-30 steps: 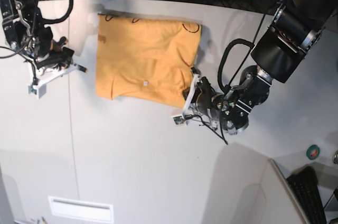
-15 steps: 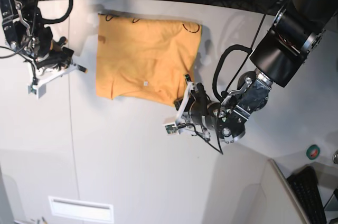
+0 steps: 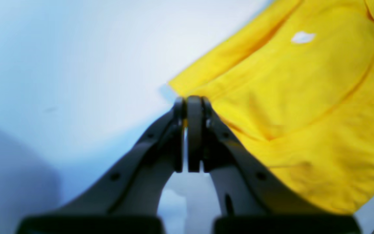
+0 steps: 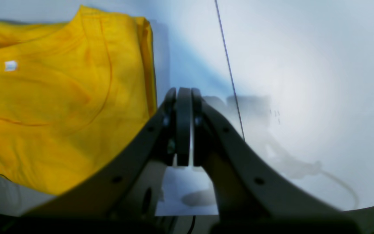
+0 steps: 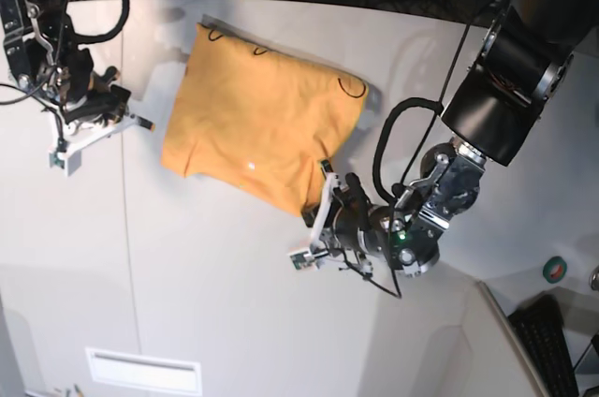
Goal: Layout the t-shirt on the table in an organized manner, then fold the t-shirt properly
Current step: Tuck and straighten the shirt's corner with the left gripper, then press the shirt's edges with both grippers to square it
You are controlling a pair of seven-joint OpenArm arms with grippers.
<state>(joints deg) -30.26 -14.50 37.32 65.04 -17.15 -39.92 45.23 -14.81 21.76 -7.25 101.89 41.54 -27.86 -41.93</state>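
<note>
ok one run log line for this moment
left gripper: shut on t-shirt corner | right gripper: shut, empty, off cloth | t-shirt: folded, skewed on table

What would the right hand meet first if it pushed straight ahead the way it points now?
Probably only bare table: the shut right hand points past the t-shirt, which lies off to one side, though depth is unclear.

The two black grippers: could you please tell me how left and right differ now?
The left gripper sits at the orange-yellow cloth t-shirt's corner; the right gripper hangs apart from it, over bare off-white table. The left seems to pinch cloth; the right holds nothing. Both are shut.
</note>
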